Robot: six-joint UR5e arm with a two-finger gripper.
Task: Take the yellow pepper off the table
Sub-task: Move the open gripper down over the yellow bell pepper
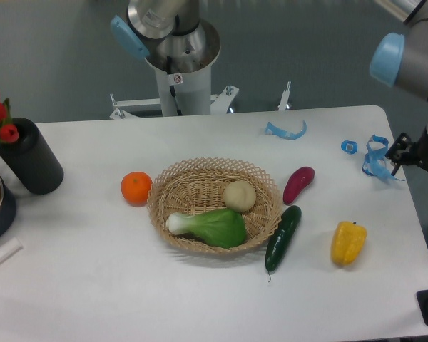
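The yellow pepper [348,242] lies on the white table [93,285] at the front right, to the right of a dark-green cucumber [282,237]. My gripper [399,153] shows as a dark shape at the right edge of the view, above the table's far right side and well behind the pepper. It is partly cut off by the frame, so I cannot tell whether its jaws are open or shut. It holds nothing that I can see.
A wicker basket [164,189] in the middle holds a green bok choy [212,226] and a pale round vegetable [239,195]. An orange [136,187] lies to its left and a purple vegetable [298,184] to its right. Blue scraps [374,158] lie near the gripper. A black cylinder [30,155] stands at far left.
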